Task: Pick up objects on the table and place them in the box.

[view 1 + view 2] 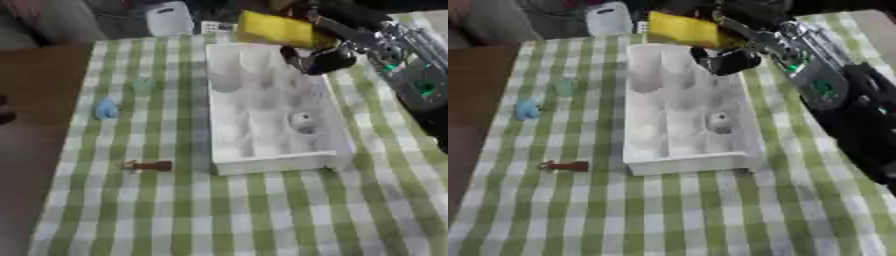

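One small pale object (302, 120) already sits in the white box (229, 150), in a compartment toward its four o'clock. My right hand (726, 61) hangs over the box's one o'clock corner, fingers curled round a yellow block, so I judge a drop is close. Left for me on the checked surface (262, 215): a brown piece (150, 165) at eight o'clock of the box, a blue one (106, 108) at nine, a faint greenish one (143, 84) at ten. Beyond, a white container (168, 18) crowds the far edge. My left hand is out of sight.
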`<action>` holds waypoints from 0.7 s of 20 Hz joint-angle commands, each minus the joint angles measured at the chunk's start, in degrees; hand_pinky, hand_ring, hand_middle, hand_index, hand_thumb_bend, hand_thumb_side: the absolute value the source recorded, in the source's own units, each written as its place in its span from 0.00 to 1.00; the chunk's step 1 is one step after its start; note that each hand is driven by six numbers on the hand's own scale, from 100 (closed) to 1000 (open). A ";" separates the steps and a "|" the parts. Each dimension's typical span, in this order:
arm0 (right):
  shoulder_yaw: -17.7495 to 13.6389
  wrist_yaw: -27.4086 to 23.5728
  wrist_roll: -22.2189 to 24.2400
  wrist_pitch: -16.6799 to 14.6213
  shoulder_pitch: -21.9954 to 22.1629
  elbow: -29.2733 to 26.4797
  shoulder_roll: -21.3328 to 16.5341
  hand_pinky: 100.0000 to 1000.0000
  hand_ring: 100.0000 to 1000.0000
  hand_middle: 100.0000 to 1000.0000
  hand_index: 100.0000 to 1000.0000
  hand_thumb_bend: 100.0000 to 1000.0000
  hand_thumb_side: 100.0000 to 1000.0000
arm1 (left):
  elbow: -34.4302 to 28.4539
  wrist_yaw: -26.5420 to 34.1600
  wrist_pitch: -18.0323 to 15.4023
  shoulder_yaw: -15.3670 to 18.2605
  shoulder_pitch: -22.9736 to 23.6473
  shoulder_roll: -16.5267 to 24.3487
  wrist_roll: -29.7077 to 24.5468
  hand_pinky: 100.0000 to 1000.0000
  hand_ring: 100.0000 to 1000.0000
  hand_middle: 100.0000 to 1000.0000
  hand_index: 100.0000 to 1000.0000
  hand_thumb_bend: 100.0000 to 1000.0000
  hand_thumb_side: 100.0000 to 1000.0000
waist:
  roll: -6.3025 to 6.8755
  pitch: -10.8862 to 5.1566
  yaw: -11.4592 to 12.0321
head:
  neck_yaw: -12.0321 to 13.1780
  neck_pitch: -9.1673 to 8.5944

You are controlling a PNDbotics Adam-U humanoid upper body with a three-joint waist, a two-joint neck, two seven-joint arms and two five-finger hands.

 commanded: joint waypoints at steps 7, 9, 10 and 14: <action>2.01 3.20 1.21 -0.85 -0.99 1.12 1.84 0.13 0.32 0.40 0.61 0.00 0.07 | -1.19 0.46 -0.10 -0.04 -0.41 0.17 0.27 0.76 1.00 0.69 0.74 0.00 0.80 | 1.50 -1.28 0.76 | -0.15 1.24; 2.45 4.20 1.38 -0.52 -0.99 2.15 2.54 0.13 0.31 0.40 0.61 0.00 0.07 | -1.24 0.55 -0.11 -0.02 -0.45 0.13 0.28 0.76 1.00 0.69 0.74 0.00 0.80 | 1.68 -1.08 0.93 | -0.23 1.37; 2.63 4.59 1.42 -0.40 -0.95 2.57 2.82 0.13 0.31 0.40 0.61 0.00 0.07 | -1.26 0.60 -0.10 0.00 -0.47 0.12 0.31 0.76 1.00 0.69 0.74 0.00 0.80 | 1.75 -1.01 0.99 | -0.42 1.39; 3.03 5.51 1.10 -0.37 -0.98 3.60 3.58 0.13 0.31 0.40 0.61 0.00 0.07 | -1.32 0.72 -0.12 -0.01 -0.51 0.07 0.33 0.76 1.00 0.69 0.74 0.00 0.80 | 1.85 -0.82 1.02 | -1.90 0.95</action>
